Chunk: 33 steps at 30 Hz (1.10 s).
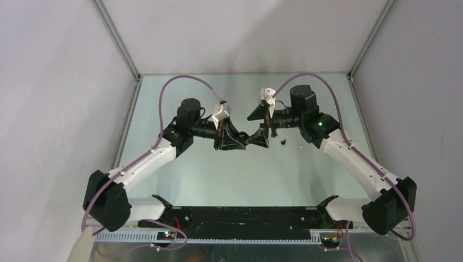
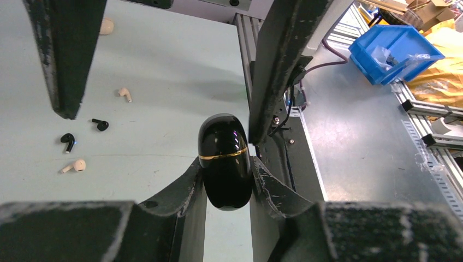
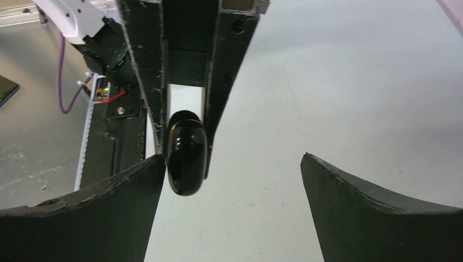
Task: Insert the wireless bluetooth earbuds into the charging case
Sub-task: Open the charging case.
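My left gripper (image 2: 226, 164) is shut on the charging case (image 2: 225, 158), a glossy black oval with a thin gold seam, lid closed, held above the table. My right gripper (image 3: 233, 157) stands wide open facing it. The case (image 3: 185, 153) sits just inside the right gripper's left finger (image 3: 109, 207), far from the other finger. Below on the table lie the earbuds: an off-white one (image 2: 125, 94), two black ones (image 2: 100, 124) (image 2: 67, 141) and another off-white one (image 2: 75, 165). In the top view both grippers (image 1: 245, 141) (image 1: 256, 126) meet at mid-table, with two earbuds (image 1: 283, 142) (image 1: 300, 147) to their right.
A small beige rounded object (image 2: 106, 24) lies farther out on the table. Past the table's edge are the aluminium frame rail (image 2: 245, 49) and a blue bin (image 2: 396, 52). Enclosure walls surround the table (image 1: 218, 180) on three sides.
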{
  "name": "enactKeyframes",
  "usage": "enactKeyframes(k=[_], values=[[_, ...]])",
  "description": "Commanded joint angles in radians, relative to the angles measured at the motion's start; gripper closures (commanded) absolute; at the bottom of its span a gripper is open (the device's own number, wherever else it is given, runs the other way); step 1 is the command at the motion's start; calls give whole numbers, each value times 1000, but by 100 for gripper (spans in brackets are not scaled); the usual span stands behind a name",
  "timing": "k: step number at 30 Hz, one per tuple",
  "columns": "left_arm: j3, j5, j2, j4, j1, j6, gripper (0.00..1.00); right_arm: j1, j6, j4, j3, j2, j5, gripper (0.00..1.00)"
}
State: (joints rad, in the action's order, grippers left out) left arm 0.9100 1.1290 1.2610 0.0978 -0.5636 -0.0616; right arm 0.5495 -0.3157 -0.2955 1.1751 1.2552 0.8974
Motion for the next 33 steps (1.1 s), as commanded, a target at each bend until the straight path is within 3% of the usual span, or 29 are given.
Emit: enactKeyframes(k=[1, 7, 16, 26, 33], values=[[0, -1, -6, 14, -12, 22, 100, 2, -13, 32, -7, -12, -83, 1], [3, 3, 0, -13, -26, 51, 100, -32, -10, 50, -9, -42, -153, 1], [12, 0, 11, -36, -34, 60, 100, -92, -11, 17, -9, -120, 30, 0], [19, 1, 17, -64, -36, 100, 100, -121, -13, 11, -9, -129, 52, 1], [30, 0, 20, -89, -43, 115, 100, -59, -48, -10, -9, -81, 5, 1]])
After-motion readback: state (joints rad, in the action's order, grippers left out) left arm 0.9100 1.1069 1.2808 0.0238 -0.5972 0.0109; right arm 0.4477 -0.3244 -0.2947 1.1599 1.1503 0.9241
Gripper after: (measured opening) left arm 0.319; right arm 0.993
